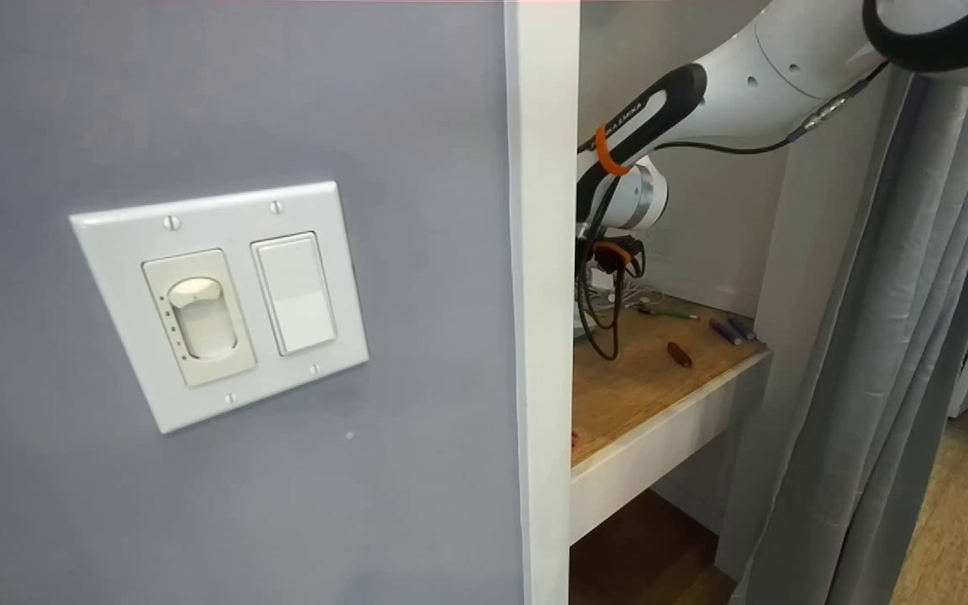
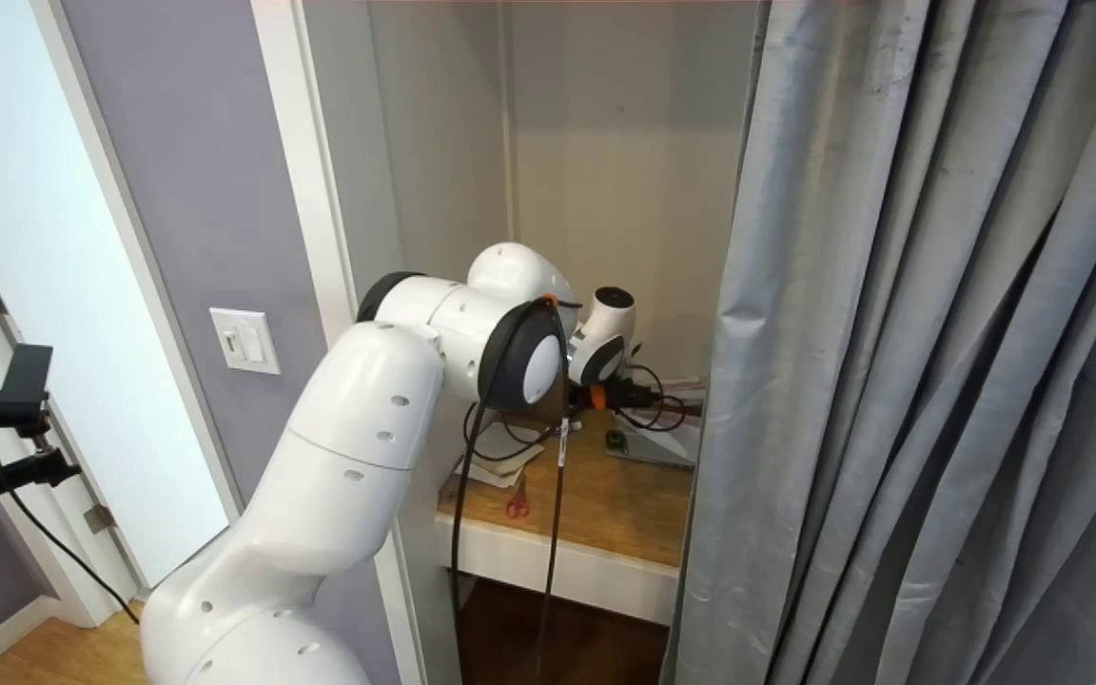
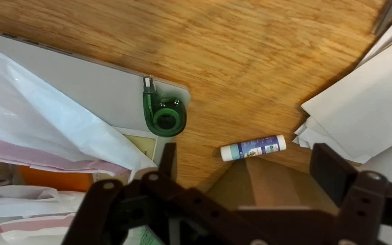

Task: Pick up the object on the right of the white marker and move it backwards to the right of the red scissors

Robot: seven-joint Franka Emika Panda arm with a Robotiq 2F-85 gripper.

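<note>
In the wrist view my gripper (image 3: 245,151) is open, with nothing between its fingers. A glue stick (image 3: 253,148) with white ends and a blue label lies on the wooden surface, seen between the fingertips but apart from them. A green tape dispenser (image 3: 166,117) lies left of it, on the corner of a grey flat device; it also shows in an exterior view (image 2: 616,440). The red scissors (image 2: 517,504) lie near the front edge of the shelf in an exterior view. I cannot pick out a white marker. The fingertips are hidden in both exterior views.
A cardboard box (image 3: 267,187) stands under the gripper. White papers (image 3: 369,98) lie right, a plastic bag (image 3: 46,105) left over the grey device (image 3: 90,78). A red-brown object (image 1: 679,354) and purple tubes (image 1: 725,330) lie on the shelf. Walls and a curtain (image 2: 824,381) enclose the shelf.
</note>
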